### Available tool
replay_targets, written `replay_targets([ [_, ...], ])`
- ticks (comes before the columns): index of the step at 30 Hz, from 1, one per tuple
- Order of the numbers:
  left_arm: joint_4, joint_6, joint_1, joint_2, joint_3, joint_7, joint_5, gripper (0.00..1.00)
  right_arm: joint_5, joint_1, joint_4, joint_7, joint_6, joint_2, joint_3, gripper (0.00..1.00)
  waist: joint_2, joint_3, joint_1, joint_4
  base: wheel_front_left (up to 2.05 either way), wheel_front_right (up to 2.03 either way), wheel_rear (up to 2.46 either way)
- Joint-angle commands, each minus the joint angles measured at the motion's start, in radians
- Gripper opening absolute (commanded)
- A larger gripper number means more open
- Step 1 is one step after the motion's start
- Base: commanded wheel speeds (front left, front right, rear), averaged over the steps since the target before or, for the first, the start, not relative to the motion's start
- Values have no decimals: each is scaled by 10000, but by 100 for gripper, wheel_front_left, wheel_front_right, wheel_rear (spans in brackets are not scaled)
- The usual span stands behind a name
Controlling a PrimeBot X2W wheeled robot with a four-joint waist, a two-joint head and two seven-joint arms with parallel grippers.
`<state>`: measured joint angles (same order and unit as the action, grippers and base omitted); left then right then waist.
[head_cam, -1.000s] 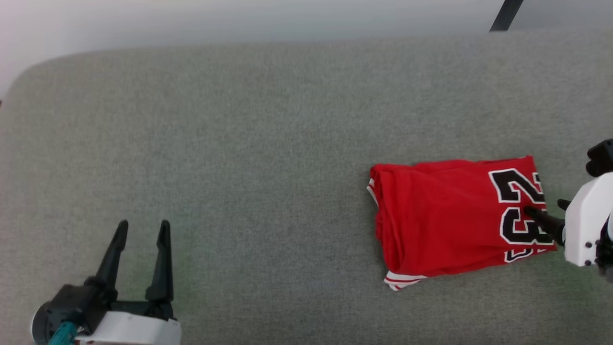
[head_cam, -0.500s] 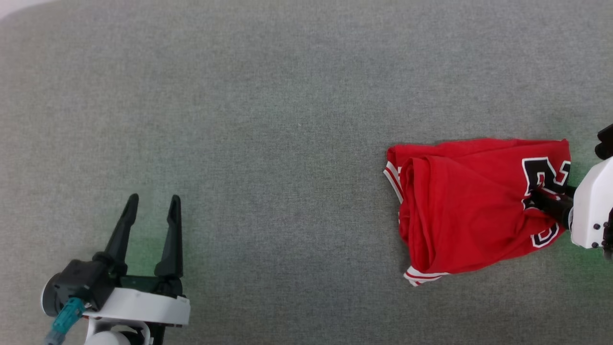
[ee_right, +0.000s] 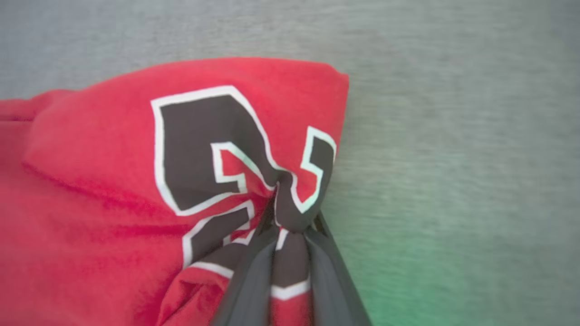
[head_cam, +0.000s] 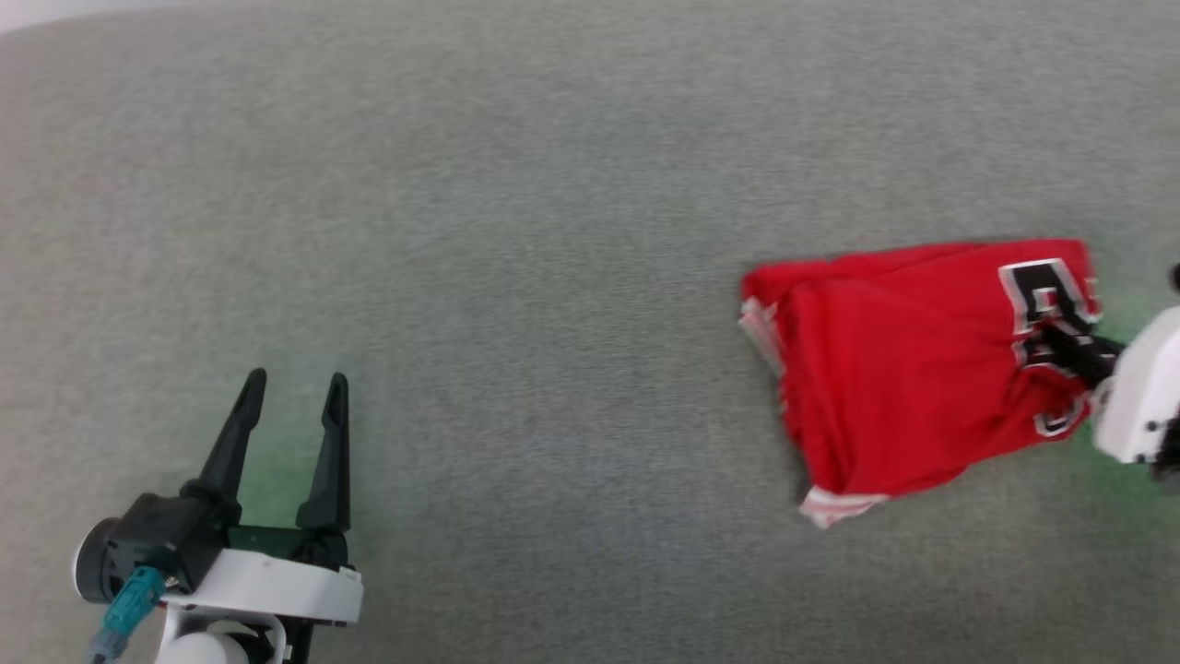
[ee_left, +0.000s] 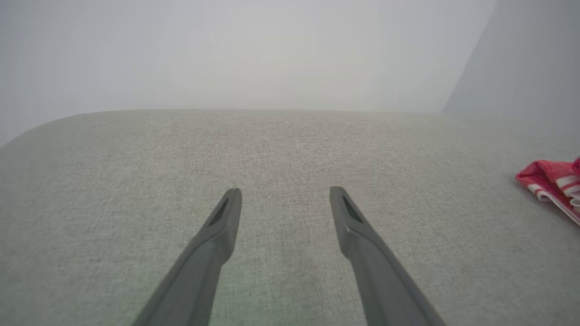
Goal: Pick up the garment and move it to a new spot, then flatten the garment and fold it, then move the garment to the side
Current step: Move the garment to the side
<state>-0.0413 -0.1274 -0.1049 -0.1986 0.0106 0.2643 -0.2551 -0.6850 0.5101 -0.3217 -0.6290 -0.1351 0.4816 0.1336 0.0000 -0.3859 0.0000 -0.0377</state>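
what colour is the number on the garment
The number is black with white outline; best in right wrist view.

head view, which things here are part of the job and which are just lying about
In the job:
garment
right gripper, shut on its numbered edge

Just there:
left gripper, open, holding nothing
grey surface underneath
pale wall behind

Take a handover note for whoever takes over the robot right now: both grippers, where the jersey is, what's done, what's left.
Left gripper: open, empty, over the grey surface, well left of the jersey.
Right gripper: shut on the jersey at its number edge, cloth bunched.
Jersey: folded, on the surface's right part.
Done: fold looks finished.
Left: carry it aside, release.
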Motion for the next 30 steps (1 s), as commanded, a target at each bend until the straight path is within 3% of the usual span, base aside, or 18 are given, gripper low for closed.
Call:
replay_targets([
  [1,52,-26,-48,-46,-23,-8,47,100,73,-168,-198,102,77,210,-179,0,0,65,0,-389,0,0,0],
  [9,366,-39,-281,-533,-221,-8,185,100,259,115,-665,1207,55,594,-1145,0,0,-128,0,-1556,0,0,0],
  [15,591,-41,-606,-1025,-353,-8,222,100,1022,705,-1317,2335,55,898,-1807,0,0,-449,0,-2171,0,0,0],
  [23,1220,-37,-1236,-1546,-332,-17,190,100,2665,1888,-2362,3273,55,1142,-2317,0,0,-1001,0,-2319,0,0,0],
  [30,1754,-19,-1390,-1926,-352,-10,356,100,4031,2745,-3263,4151,55,708,-2348,0,0,-1387,0,-2240,0,0,0],
])
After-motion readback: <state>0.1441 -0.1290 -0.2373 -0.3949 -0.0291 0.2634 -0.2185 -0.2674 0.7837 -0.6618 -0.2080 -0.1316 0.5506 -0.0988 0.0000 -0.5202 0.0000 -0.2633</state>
